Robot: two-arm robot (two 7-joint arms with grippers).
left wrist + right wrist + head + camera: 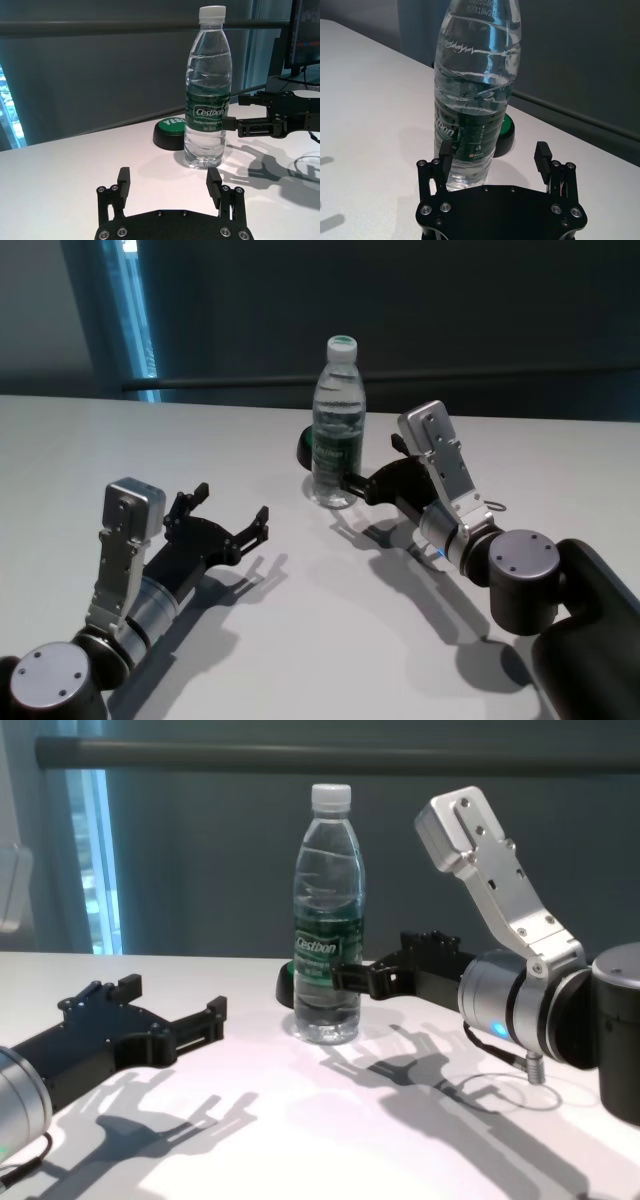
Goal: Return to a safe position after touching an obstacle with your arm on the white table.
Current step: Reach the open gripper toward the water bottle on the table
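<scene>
You've got the bottle [338, 425] upright, centre of the head view, slightly above middle: clear plastic, white screw cap on, green "Cestbon" label band round its middle, water filling it nearly to the neck. It stands on the white table [150, 440], a plain smooth top with grey shadows that fills the lower two thirds of your frame.

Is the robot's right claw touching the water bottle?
Touching. In the left wrist view, one finger of the right gripper presses against the water bottle at its green label, with no gap showing.
</scene>
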